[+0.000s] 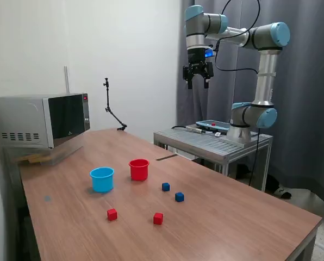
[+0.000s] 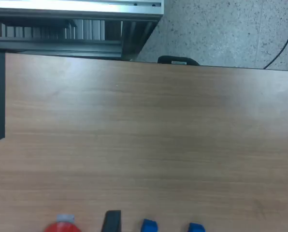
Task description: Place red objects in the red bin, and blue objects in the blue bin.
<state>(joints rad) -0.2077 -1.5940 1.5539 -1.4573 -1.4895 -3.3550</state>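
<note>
My claw (image 1: 198, 76) hangs high in the upper middle of the exterior view, well above the table (image 1: 232, 212), its two dark fingers spread apart and gripping nothing. The table is a long slab of smooth brown wood grain. On it, near the centre of the frame, stand two small round plastic cups with rims: the red cup (image 1: 138, 169) and, just beside it toward the exterior view's left, the light blue cup (image 1: 101, 179). Lower in the frame lie four tiny plain cubes, all apart from the cups: two dark blue cubes (image 1: 166, 186) (image 1: 179, 197) near each other, and two red cubes (image 1: 112, 214) (image 1: 158, 218) below them. A boxy grey microwave (image 1: 39, 119) with a dark glass door sits at the left edge, and a thin black jointed stand (image 1: 112, 111) rises behind the table. My base is on a ribbed metal bench (image 1: 211, 142) at right, before a dark curtain (image 1: 309, 98). From my wrist, I see mostly bare wood, with speckled floor (image 2: 221, 29) beyond its edge.
</note>
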